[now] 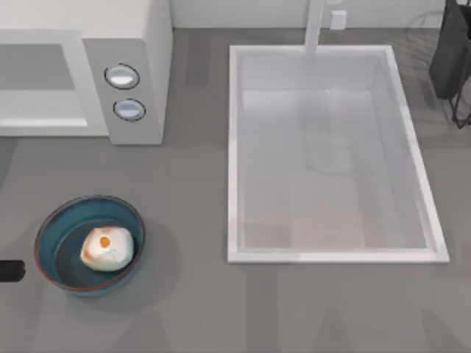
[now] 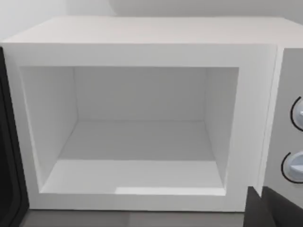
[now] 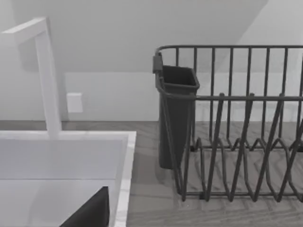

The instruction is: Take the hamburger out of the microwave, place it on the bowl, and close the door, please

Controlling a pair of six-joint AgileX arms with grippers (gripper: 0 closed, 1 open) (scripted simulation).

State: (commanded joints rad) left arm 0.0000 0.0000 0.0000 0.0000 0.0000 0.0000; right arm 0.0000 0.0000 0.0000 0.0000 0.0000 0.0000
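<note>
Grey table [image 1: 199, 309]: hamburger [image 1: 107, 248] in bowl [image 1: 51, 228]; microwave [image 2: 142, 52] open; end effector states unclear.

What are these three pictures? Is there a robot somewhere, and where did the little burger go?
This is a pretend kitchen made on a computer, with a robot that has two arms. One picture looks down from above the table. The other two come from little cameras on the robot's wrists.

From above you see the hamburger sitting in the blue bowl, near the table's left side. Behind it stands the microwave, and to the right is a big white sink.

The left wrist camera looks straight into the microwave. Nothing lies inside, and its door hangs open at the side.

The right wrist camera sees the sink's edge and a dark dish rack.

Nothing is being held.
</note>
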